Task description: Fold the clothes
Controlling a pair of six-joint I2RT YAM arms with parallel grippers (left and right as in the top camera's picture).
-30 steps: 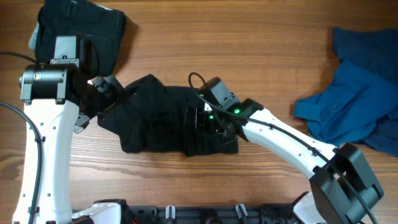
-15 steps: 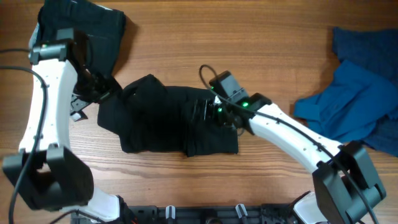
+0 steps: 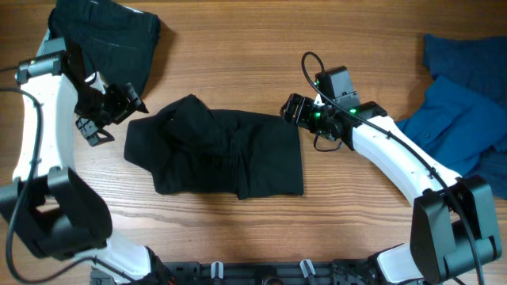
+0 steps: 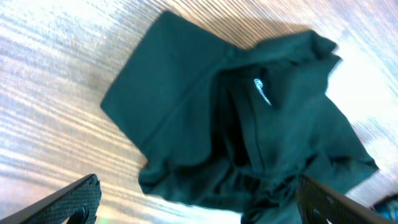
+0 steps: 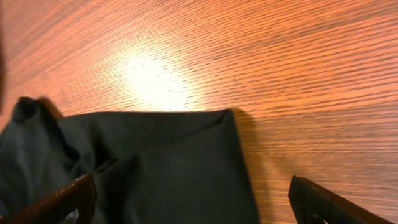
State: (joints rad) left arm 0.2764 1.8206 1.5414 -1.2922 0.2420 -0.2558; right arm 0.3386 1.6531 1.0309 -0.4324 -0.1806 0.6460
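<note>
A black short-sleeved shirt (image 3: 214,154) lies partly folded and rumpled in the middle of the wooden table (image 3: 238,55). In the left wrist view the shirt (image 4: 186,118) shows a small white mark (image 4: 262,92). My left gripper (image 3: 119,107) hangs open just off the shirt's left edge, with nothing between its fingers (image 4: 74,199). My right gripper (image 3: 287,111) is open above the shirt's upper right corner, also empty. In the right wrist view the gripper (image 5: 196,208) has that corner of the shirt (image 5: 155,168) below it.
Another black garment (image 3: 119,39) lies bunched at the back left corner, behind the left arm. A heap of blue garments (image 3: 459,119) covers the right side of the table.
Both grippers have moved. The left one moved down, off the sleeve. The right one moved up and right, from the shirt's middle to its corner. The shirt lies as it did before.
</note>
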